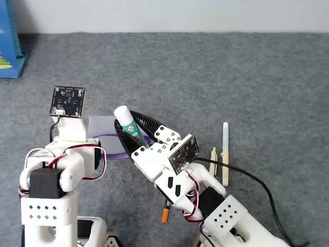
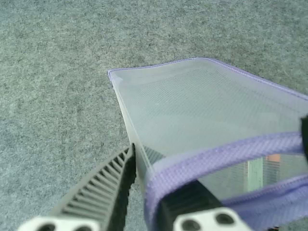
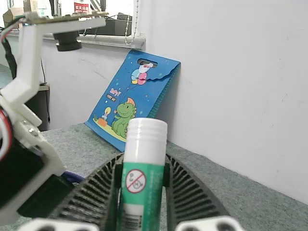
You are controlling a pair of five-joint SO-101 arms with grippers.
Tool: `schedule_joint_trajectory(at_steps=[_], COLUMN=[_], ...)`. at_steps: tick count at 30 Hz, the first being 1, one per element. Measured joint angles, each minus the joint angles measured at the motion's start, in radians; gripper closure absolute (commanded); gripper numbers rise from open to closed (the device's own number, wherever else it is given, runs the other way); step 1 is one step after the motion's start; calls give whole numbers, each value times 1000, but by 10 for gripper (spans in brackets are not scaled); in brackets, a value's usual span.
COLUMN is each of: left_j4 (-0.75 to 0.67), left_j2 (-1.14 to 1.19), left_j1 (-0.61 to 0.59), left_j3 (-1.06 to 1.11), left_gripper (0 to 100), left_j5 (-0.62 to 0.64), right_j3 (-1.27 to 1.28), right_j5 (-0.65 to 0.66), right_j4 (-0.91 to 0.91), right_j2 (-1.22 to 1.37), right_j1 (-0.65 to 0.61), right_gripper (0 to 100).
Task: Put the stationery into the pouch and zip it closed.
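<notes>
The right claw (image 3: pixel 142 166) is pinching a glue stick (image 3: pixel 144 139) at the pouch (image 2: pixel 202 110), whose rim the left claw (image 2: pixel 140 158) is gripping; next it likely needs lowering inside.

Translucent pouch (image 2: pixel 202 106) with a purple zip edge is held up by the left claw, mouth open; a green glue stick (image 1: pixel 129 126), white cap up, tilts over the pouch's mouth. Well right of the pouch, a pale pen (image 1: pixel 225 149) and a cream stick (image 1: pixel 213 157) lie side by side; an orange marker (image 1: pixel 165 212) lies apart, also to its right
</notes>
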Motion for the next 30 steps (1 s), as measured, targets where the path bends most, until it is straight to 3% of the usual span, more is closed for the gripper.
schedule_joint_trajectory(at_steps=[6,15,24,30], left_j4=[0,0,0,0], left_j2=[0,0,0,0], left_j1=[0,-2,-3,-3], left_j3=[0,0,0,0], left_gripper=[989,989,989,989], left_j5=[0,0,0,0], right_j3=[-3,-137,-137,-123], right_j5=[3,3,3,-52], right_j4=[43,592,852,1010], right_j2=[-3,-117,-379,-390], right_j1=[0,175,273,459], right_gripper=[991,991,991,991])
